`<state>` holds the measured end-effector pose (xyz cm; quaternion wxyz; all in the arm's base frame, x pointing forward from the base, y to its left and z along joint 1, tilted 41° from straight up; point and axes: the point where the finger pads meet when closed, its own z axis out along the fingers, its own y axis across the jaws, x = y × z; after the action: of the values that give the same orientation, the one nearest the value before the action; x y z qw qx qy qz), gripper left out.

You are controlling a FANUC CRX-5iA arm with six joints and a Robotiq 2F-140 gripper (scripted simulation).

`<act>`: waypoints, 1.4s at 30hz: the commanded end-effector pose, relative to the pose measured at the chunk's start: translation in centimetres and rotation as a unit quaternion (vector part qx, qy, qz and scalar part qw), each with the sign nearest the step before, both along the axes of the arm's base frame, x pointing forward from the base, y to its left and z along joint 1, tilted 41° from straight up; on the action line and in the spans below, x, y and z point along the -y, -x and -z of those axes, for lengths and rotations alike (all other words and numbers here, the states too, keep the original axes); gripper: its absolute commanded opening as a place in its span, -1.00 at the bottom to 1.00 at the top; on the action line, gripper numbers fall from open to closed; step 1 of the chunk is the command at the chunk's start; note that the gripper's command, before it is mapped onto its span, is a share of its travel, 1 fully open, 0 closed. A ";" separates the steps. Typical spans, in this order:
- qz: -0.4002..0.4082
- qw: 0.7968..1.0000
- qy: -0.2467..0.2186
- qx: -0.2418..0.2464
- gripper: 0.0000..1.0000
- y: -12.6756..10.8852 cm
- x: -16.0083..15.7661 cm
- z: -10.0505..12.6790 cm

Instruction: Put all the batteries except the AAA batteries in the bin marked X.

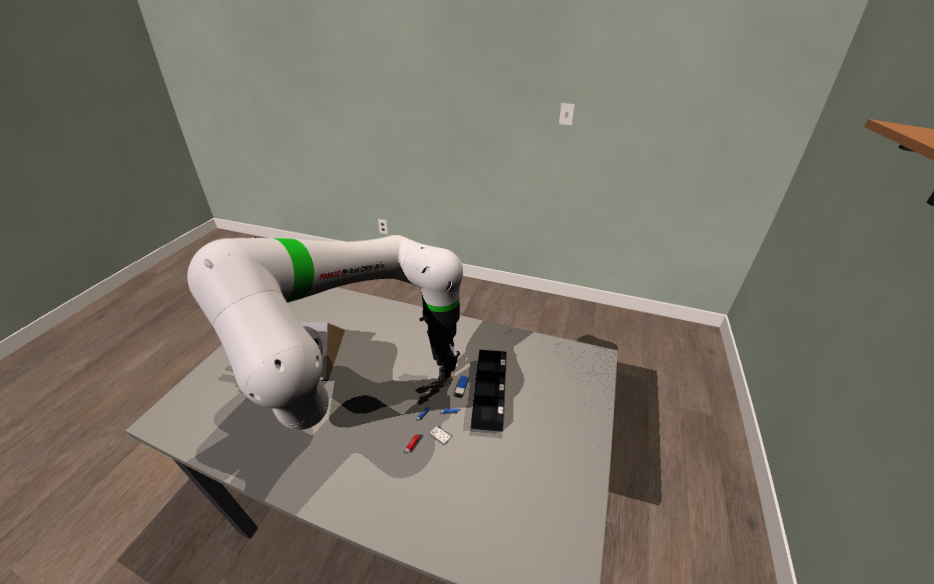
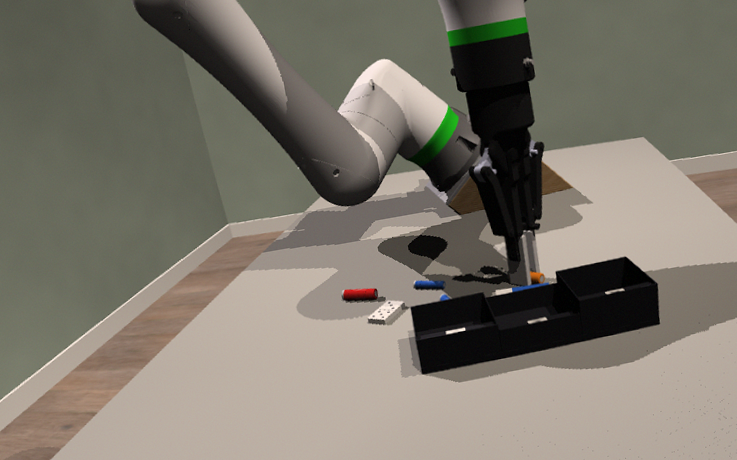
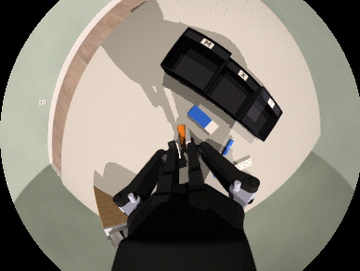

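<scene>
The top view looks down from high and far, taking in the whole table (image 1: pixel 551 523) and room corner. The exterior view sits low at the table's near edge, facing the bins (image 2: pixel 536 323) closely. The wrist view peers down past the gripper (image 3: pixel 183 151). All three share the bins.

White domino (image 1: pixel 440 434), wooden wedge (image 2: pixel 558 180), wall shelf (image 1: pixel 902 136)
</scene>
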<state>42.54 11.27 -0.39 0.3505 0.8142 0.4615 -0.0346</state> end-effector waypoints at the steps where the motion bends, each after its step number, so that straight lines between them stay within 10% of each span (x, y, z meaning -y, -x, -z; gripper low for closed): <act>1: 0.000 1.000 0.000 0.000 -0.89 0.0 0.0 0.0; 42: 0.000 1.000 0.000 0.000 -0.89 1.6 -3.6 -4.5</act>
<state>40.94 14.85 4.08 0.3505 0.8143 0.4614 -0.0348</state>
